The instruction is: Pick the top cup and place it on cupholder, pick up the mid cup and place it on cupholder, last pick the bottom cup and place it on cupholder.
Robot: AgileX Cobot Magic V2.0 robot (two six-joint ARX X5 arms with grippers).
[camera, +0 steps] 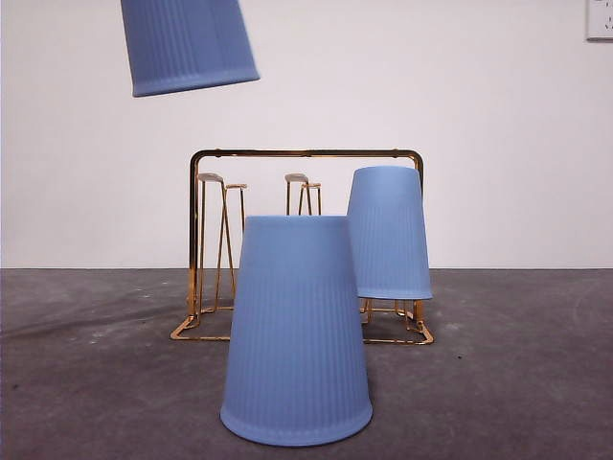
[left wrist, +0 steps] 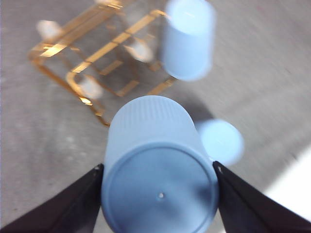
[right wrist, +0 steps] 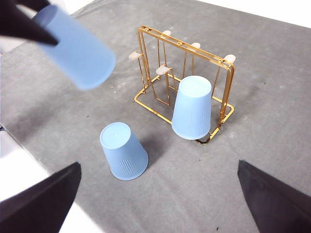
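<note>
One cup point(camera: 389, 233) already on cupholder point(camera: 305, 153), right of centre. Left end effector point(left wrist: 159, 187) clamped on second cup point(camera: 188, 43), aloft upper left. Third cup point(camera: 296, 331) upside down on worktop point(camera: 498, 383), centre foreground, untouched. Right end effector point(right wrist: 158, 194) apart, empty, waiting.

1. You see one blue cup point(camera: 188, 45) high at the upper left, tilted, well above the counter point(camera: 86, 383).
2. A second blue cup point(camera: 297, 331) stands upside down, nearest you.
3. A third cup point(camera: 388, 233) sits upside down on the cupholder point(camera: 203, 249), right side.
</note>
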